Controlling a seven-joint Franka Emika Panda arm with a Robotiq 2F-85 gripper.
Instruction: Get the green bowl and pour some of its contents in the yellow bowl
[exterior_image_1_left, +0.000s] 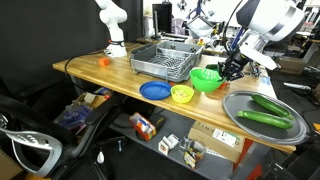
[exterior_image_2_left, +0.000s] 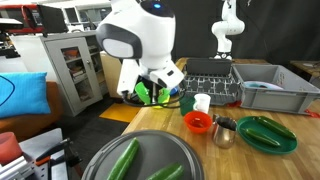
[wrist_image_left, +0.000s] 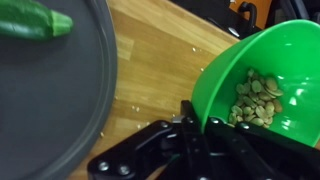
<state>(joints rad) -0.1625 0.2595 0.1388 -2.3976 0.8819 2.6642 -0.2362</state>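
**As its fingers clamp the rim, the end effector holds the green bowl**

While the bowl sits in that grip, pale pieces lie inside it. Past the green bowl from the end effector, the yellow bowl rests on the counter. On the end effector's opposite side lies a grey tray carrying a cucumber.

Two cucumbers are laid on a round grey tray. A blue plate is located near a grey dish rack on the wooden table.
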